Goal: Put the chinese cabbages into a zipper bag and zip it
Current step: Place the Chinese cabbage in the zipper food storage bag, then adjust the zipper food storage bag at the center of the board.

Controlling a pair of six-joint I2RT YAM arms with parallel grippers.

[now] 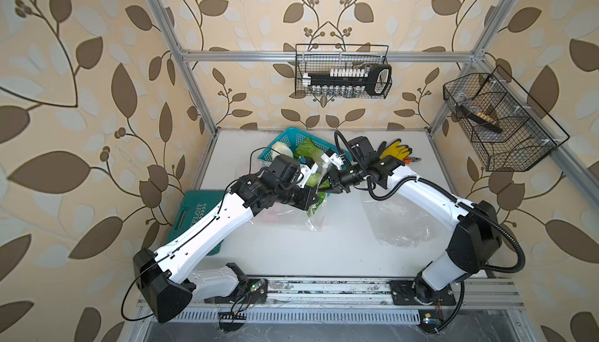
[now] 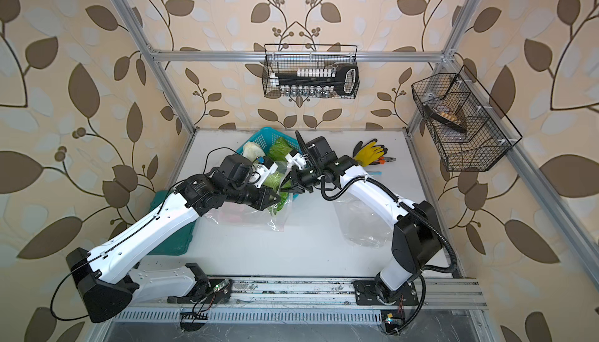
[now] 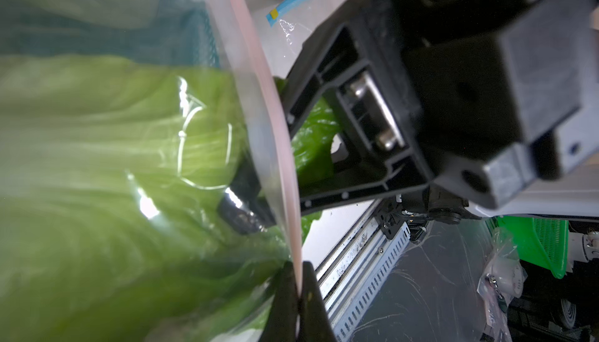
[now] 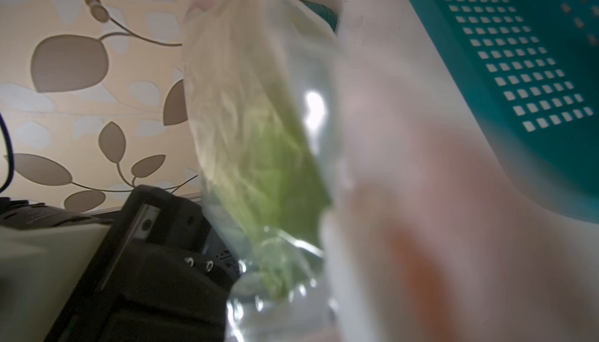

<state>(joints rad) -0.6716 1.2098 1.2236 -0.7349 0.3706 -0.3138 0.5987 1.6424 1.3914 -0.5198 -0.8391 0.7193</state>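
Finding: left gripper (image 3: 299,295) jaws pinch the pink seal strip (image 3: 259,74) of the clear plastic zipper bag (image 4: 227,64) at the centre of the white surface (image 1: 340,243). The right gripper (image 1: 326,187) jaws are nearly together, apparently on the bag's rim. One ruffled green chinese cabbage (image 3: 113,162) is inside; further cabbages (image 1: 282,149) lie in the teal perforated basket (image 1: 278,139) at 12 o'clock. Recommend holding the mouth taut and wide.

Green cabbage (image 3: 129,162), inside clear zipper bag (image 3: 259,74)

Only thing I can actually read here: white letters "XPLOIT" plus a row of little chevrons, printed on the flat teal plastic case (image 1: 194,205) in a top view. My white left arm (image 1: 210,227) covers the start of the word.
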